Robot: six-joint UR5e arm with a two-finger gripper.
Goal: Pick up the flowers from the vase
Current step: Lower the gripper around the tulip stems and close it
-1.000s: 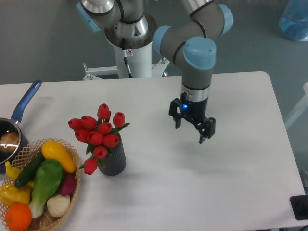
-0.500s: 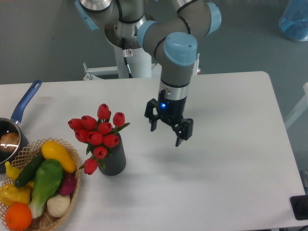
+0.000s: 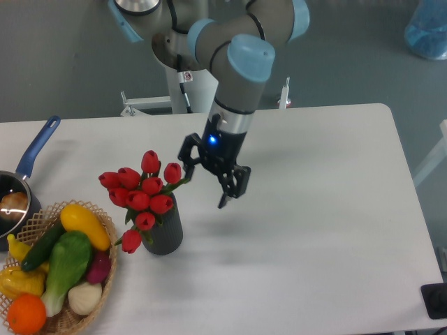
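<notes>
Now the open, empty claw (image 3: pixel 207 181) hangs just right of the flowers (image 3: pixel 142 190), which stand in the vase (image 3: pixel 166 227) on the desk (image 3: pixel 314 230). Best grasp: straddle the stems low, then lift straight.

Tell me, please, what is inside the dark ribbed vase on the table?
The vase holds the flowers, red tulip buds with green leaves spilling over its rim. Their lower stems and the vase's inside are hidden by its wall. The open gripper is beside the blooms, not touching.
</notes>
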